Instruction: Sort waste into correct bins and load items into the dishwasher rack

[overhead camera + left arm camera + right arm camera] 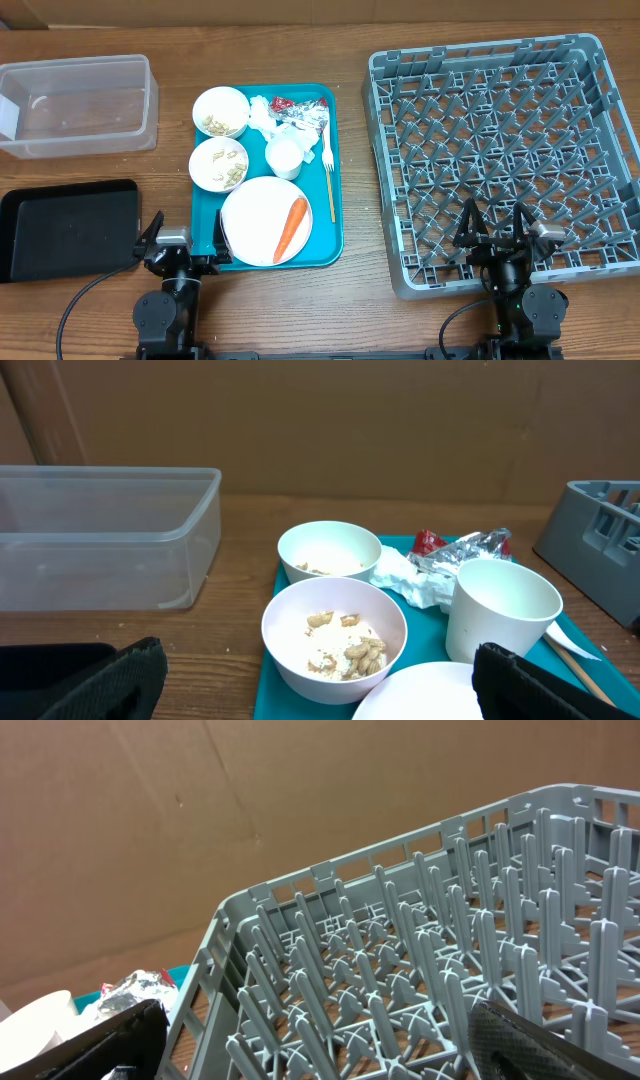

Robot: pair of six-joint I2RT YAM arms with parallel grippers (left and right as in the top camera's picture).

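Hovering at the near edge of the worktop (360, 300), the left fingers (150, 230) and right fingers (468, 222) stand spread wide and empty.

Just ahead of the left fingers, slightly to their right, lies the teal tray (335, 180). The round white plate (255, 215) is nearest them, with the orange carrot (291, 226) lying on it. Beyond the plate sit the near bowl (219, 164) and the far bowl (220, 111), both holding beige food bits (222, 172). The white cup (285, 157) stands to their right, and the fork (329, 170) lies along the tray's right side. The crumpled napkins (262, 115) and foil wrapper (300, 110) lie farthest off. The black tray (65, 225) lies left of the left fingers, with the clear tub (75, 105) beyond it. The right fingers hang over the near edge of the grey dishwasher rack (500, 130), which stretches ahead of them.
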